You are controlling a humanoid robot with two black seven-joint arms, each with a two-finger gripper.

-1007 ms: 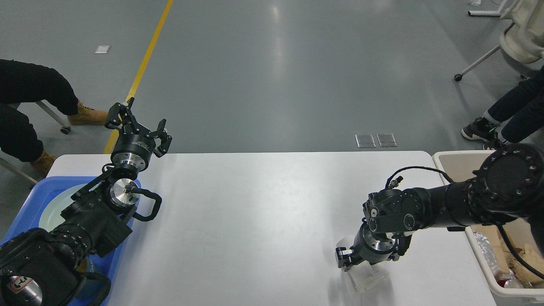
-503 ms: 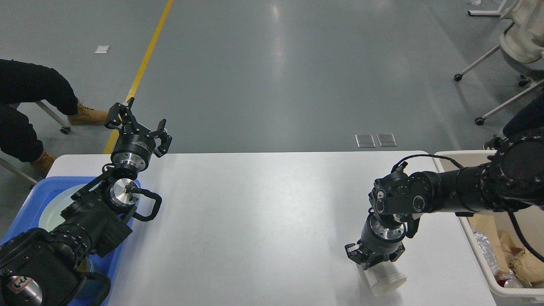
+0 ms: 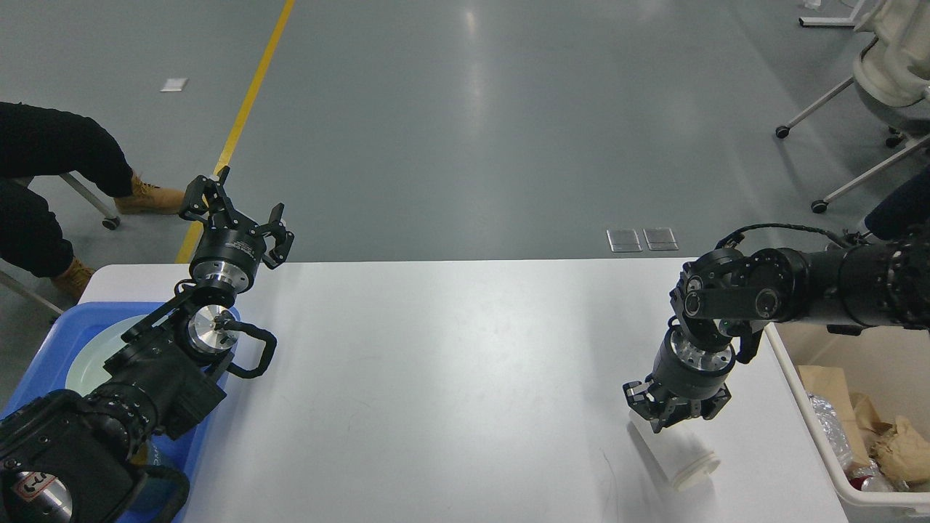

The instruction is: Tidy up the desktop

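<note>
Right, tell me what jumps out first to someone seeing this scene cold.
First, the right end effector at the near right of the white desktop, above a white plastic cup lying with its rim toward the camera. Next, the left end effector, raised and open over the far-left corner, beyond a blue tray. Last, the beige bin of crumpled rubbish at the right edge.

White desktop [image 3: 450, 363]; broad, smooth, rounded corners; spans the view.

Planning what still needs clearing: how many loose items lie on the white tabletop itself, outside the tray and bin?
1. A translucent white plastic cup lies on its side near the front right of the white desktop, below the right gripper.
</note>
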